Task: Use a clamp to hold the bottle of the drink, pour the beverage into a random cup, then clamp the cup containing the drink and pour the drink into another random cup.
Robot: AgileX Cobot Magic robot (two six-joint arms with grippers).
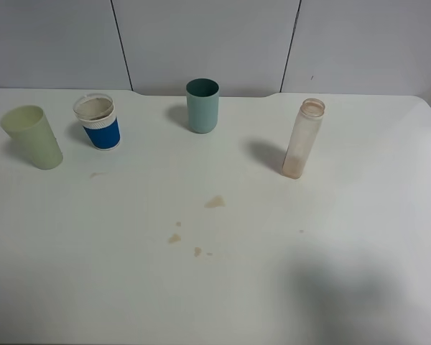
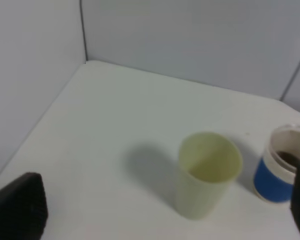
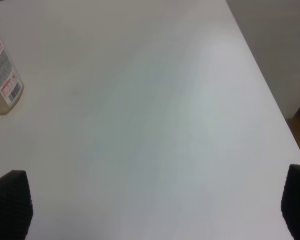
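White desk (image 1: pixel 330 287) seen from above, four vessels standing upright and apart; the bottle (image 1: pixel 302 139) at about 2 o'clock, uncapped, with only a thin brownish trace at its base; the teal cup (image 1: pixel 202 106) at 12 o'clock; the blue-sleeved cup (image 1: pixel 98 122) at 10 o'clock, dark liquid visible inside it in the left wrist view; the pale yellow-green cup (image 1: pixel 31 137) at 9 o'clock, just beside the blue-sleeved cup, its interior looking empty; small brown spills (image 1: pixel 214 202) near the desk's centre. Judged from this layout, both pours appear done: drink sits in the blue-sleeved cup, the bottle and pale cup are nearly drained, and nothing seems left but to stand clear. Neither arm appears in the overhead view; only a soft shadow lies at 5 o'clock. Left claw (image 2: pixel 160 220): fingers wide apart, holding nothing, hanging above the desk and looking toward the pale cup (image 2: pixel 206 172) and blue-sleeved cup (image 2: pixel 280 167). Right claw (image 3: pixel 155 210): fingers spread fully, empty, over bare desk, the bottle (image 3: pixel 2 75) well off to one side.
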